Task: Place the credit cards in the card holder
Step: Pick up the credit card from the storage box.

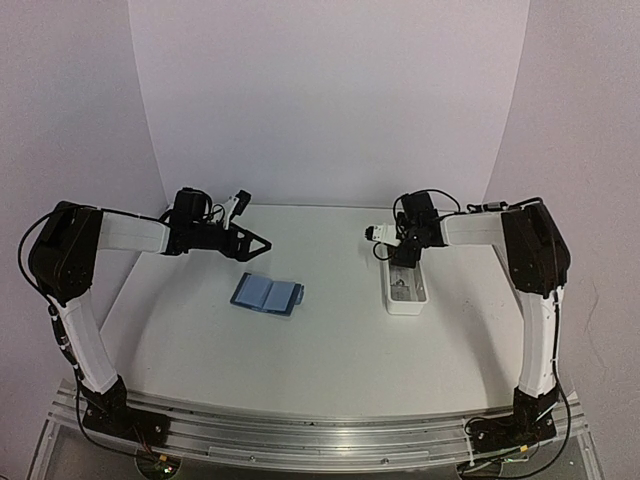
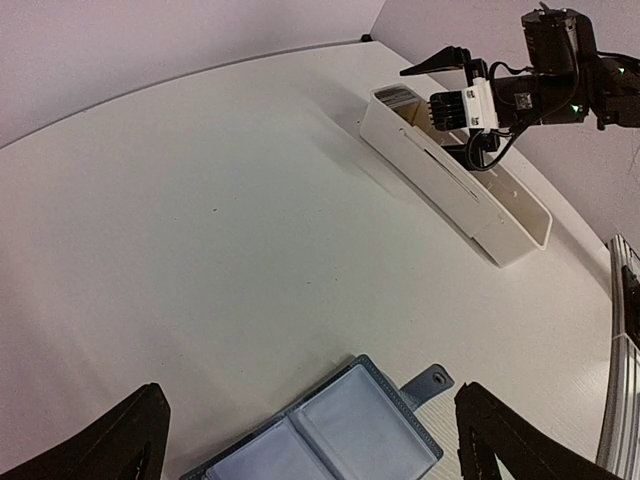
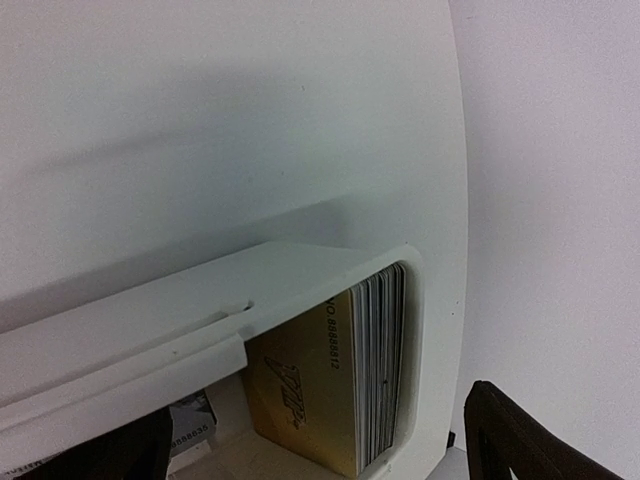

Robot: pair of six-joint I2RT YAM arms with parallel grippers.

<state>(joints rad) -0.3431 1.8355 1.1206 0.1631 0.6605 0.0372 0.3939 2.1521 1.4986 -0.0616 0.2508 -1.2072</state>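
The blue card holder (image 1: 267, 293) lies open and flat on the table left of centre, its snap tab (image 2: 432, 381) pointing right. My left gripper (image 1: 257, 242) hovers open just behind and above the card holder (image 2: 340, 435), with nothing between its fingers. The credit cards (image 3: 375, 365) stand on edge as a stack at the far end of a long white tray (image 1: 405, 290), a gold one (image 3: 300, 385) facing out. My right gripper (image 1: 400, 256) hangs open over that end, its fingers on either side of the stack without touching it. A greyish card (image 3: 190, 432) lies on the tray floor.
The white tray (image 2: 455, 190) runs front to back on the right half of the table. Flat white walls enclose the table at the back and sides. An aluminium rail (image 1: 320, 435) with both arm bases runs along the near edge.
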